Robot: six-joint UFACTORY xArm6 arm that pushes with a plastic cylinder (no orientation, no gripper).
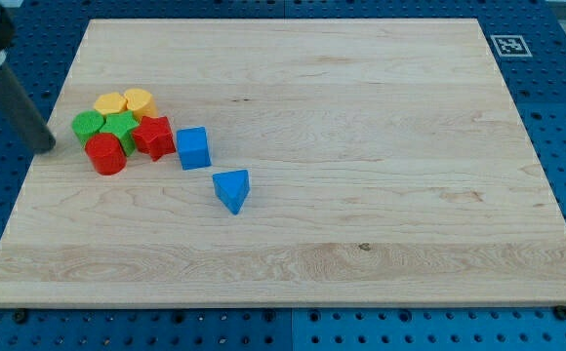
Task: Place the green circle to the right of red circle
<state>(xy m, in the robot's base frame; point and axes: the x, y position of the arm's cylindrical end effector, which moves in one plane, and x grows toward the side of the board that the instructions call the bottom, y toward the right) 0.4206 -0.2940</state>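
Observation:
The green circle (87,125) sits at the left end of a tight cluster near the board's left edge. The red circle (105,154) lies just below and right of it, touching. A green star-shaped block (121,127) sits right of the green circle. A red star-shaped block (153,136) lies right of the red circle. Two yellow blocks (110,103) (139,99) sit at the cluster's top. My tip (47,147) is on the board's left edge, left of the green circle, with a small gap.
A blue cube (193,148) stands right of the red star. A blue triangular block (231,189) lies below and right of it. A fiducial tag (508,45) marks the wooden board's (361,146) top right corner.

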